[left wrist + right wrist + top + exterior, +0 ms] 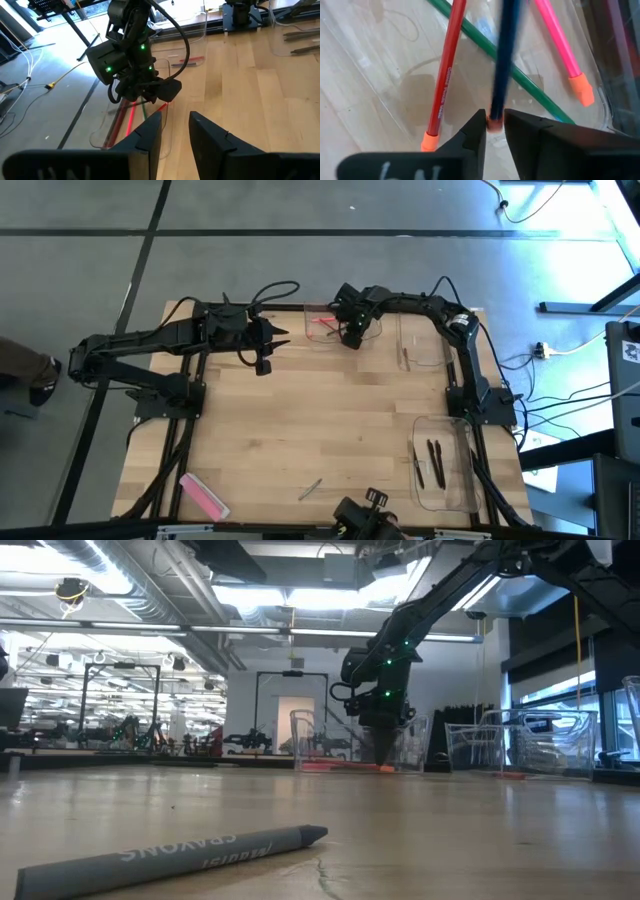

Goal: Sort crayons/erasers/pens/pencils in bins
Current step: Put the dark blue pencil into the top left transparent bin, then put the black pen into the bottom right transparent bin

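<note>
Pencils: from above, the right claw hangs in the far bin; the left claw waits open beside it. Right wrist: the claw's fingers lightly pinch a dark pencil by its eraser end. Light, stiff and slippery, it is best gripped mid-shaft.

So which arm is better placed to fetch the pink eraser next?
Probably the left. The eraser lies at the table's near left corner, on the left arm's side; the left gripper is open and empty. The right gripper, over the far bin, has a dark pencil between its fingers.
</note>
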